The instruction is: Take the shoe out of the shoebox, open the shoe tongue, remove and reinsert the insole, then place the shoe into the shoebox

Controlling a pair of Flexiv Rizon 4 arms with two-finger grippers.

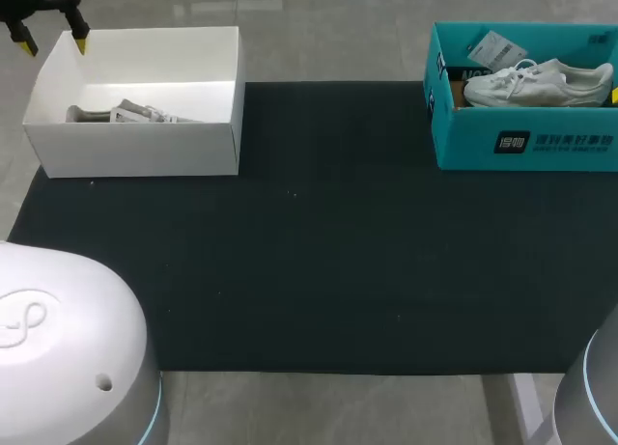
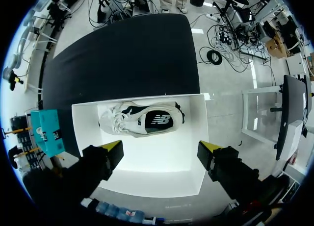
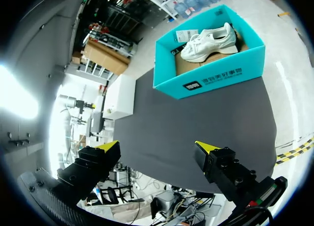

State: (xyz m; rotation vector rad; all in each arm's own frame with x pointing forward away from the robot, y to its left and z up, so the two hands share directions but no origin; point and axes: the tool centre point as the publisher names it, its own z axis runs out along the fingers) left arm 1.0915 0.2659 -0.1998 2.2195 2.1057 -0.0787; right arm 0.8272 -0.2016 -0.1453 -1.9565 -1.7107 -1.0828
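Black matting covers the table (image 1: 319,271), with a white box (image 1: 135,155) at its left rear and a teal box (image 1: 521,141) at its right rear, each holding a shoe. The left gripper (image 2: 162,147) hangs over the white box, fingers spread wide and empty. Its shoe (image 2: 142,119) lies just ahead of them, long axis running from one finger toward the other, so gripping across its width likely needs a wrist turn. The right gripper (image 3: 157,146), fingers likewise apart and empty, is well apart from the teal box and its white shoe (image 3: 208,42).
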